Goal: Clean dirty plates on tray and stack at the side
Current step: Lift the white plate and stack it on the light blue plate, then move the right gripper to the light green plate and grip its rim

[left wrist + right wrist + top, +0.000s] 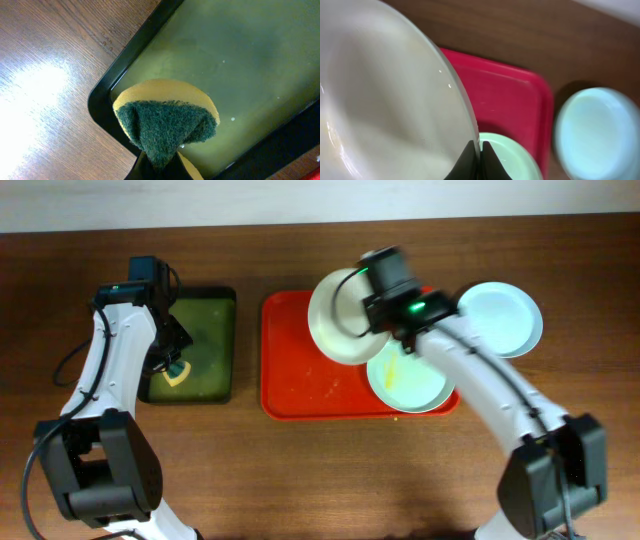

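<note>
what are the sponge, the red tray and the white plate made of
Sponge: yellow foam under a coarse, fibrous green scouring layer. Red tray: probably plastic, smooth with a dull sheen. White plate: glossy, soft highlights; ceramic or melamine, cannot tell.

Overhead view is evenly lit and pretty bright with only soft shadows, but the right arm [480, 370] goes smeary where it meets the white plate [340, 320]. Left wrist view has a big blown-out glare patch on the worktop [35, 95] left of the green tray [225, 65], and the sponge [167, 130] is tack sharp. Right wrist view is mush in the background, especially the aqua plate [595, 132] right of the red tray [510, 100]. Tiny glints on the white plate's rim.
</note>
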